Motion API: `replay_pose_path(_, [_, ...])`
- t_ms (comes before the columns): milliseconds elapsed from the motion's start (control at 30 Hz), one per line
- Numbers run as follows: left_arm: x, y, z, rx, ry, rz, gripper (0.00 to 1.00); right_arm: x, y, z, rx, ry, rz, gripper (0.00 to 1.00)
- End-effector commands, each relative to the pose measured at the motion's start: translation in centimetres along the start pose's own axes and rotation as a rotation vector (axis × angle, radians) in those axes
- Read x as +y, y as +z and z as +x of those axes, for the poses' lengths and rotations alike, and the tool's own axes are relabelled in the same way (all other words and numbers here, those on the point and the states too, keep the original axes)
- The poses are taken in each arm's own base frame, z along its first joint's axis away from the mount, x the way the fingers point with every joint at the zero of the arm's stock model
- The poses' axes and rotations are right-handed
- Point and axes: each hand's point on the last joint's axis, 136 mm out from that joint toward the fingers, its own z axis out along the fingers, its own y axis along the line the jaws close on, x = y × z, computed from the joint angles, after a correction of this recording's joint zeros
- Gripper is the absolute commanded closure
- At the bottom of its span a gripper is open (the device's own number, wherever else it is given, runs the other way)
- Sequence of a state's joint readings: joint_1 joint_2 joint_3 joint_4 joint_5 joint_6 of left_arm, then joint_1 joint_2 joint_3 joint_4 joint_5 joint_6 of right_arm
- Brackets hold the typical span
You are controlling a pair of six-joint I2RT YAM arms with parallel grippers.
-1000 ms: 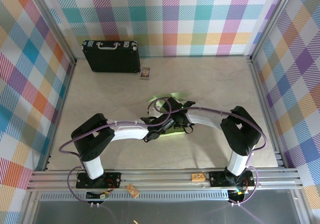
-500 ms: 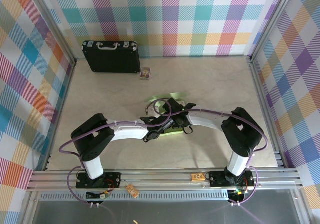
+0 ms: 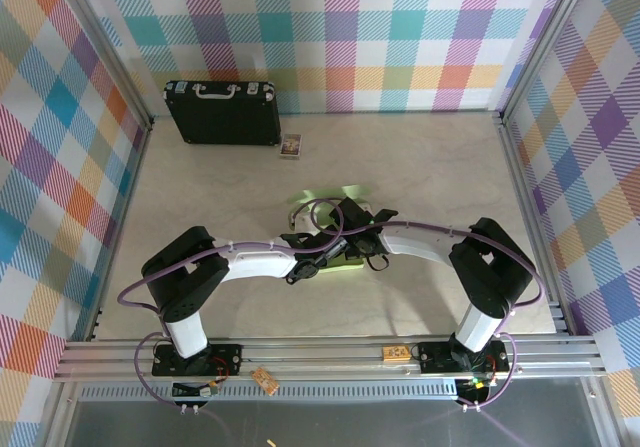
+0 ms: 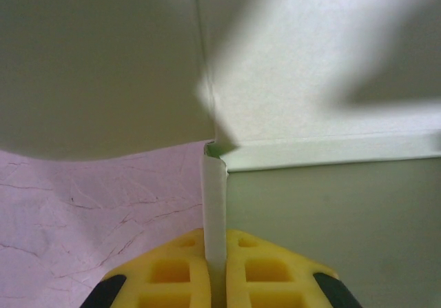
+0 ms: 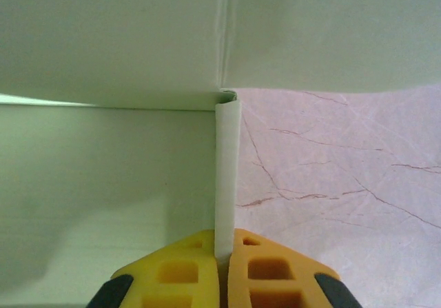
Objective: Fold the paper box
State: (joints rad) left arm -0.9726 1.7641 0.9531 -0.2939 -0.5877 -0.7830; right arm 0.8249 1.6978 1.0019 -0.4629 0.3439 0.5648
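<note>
paper box (image 4: 310,67), long axis unclear; left jaws and right jaws each tight on a flap edge

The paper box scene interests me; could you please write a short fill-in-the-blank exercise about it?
1. The left tool is ____ on a flap of the paper box.
2. The right tool pinches a flap between fingers coloured ____.
3. The briefcase with the silver handle is coloured ____.
Missing words: shut; yellow; black.
</note>
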Motion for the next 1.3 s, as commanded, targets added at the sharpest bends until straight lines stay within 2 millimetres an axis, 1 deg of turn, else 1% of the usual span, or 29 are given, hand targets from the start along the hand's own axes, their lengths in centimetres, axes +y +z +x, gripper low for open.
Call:
replay_pose_path(0, [-1.2,-0.7,1.9,0.082,0.057,0.085,0.98,1.1,0.3,2.4,0.082,-0.024,-0.046,1.00])
replay_pose_path(133, [-0.8,-1.3,1.7,0.079,0.046,0.100,0.79,0.0,0.2,2.4,0.073,-0.002,-0.009,1.00])
replay_pose_path(167, [-0.8,-1.5,1.6,0.074,0.043,0.102,0.77,-0.2,0.2,2.4,0.073,0.001,-0.002,1.00])
replay_pose_path(367, [-0.5,-2.4,1.2,0.070,0.028,0.124,0.76,-1.0,0.4,2.7,0.080,0.004,0.035,1.00])
replay_pose_path(467, [-0.5,-3.0,0.9,0.067,0.015,0.145,0.67,-1.2,0.2,2.5,0.069,0.011,0.035,1.00])
replay_pose_path(533, [-0.5,-3.4,0.7,0.064,0.008,0.160,0.67,-1.3,0.0,2.4,0.064,0.010,0.042,1.00])
replay_pose_path(600, [-0.5,-3.9,0.6,0.063,0.003,0.175,0.63,-1.5,-0.1,2.3,0.062,0.008,0.046,1.00])
replay_pose_path(667, [-0.2,-4.5,0.3,0.057,-0.003,0.184,0.58,-1.6,-0.4,2.1,0.055,0.008,0.050,1.00])
replay_pose_path(833, [0.6,-6.1,0.1,0.050,-0.023,0.228,0.48,-2.0,-0.8,2.0,0.045,0.006,0.063,0.97])
replay_pose_path(900, [1.2,-6.8,0.1,0.044,-0.039,0.247,0.44,-2.0,-1.1,1.8,0.038,0.006,0.059,0.93])
replay_pose_path(1033, [2.7,-8.3,0.1,0.030,-0.061,0.283,0.42,-1.8,-1.8,1.3,0.012,0.011,0.037,0.82])
replay_pose_path(1133, [3.7,-9.5,-0.2,0.015,-0.076,0.315,0.41,-1.5,-2.3,1.0,0.000,0.010,0.015,0.71])
replay_pose_path(1267, [4.7,-11.3,-1.0,-0.019,-0.093,0.357,0.41,-1.2,-3.2,0.4,-0.022,0.009,-0.011,0.65])
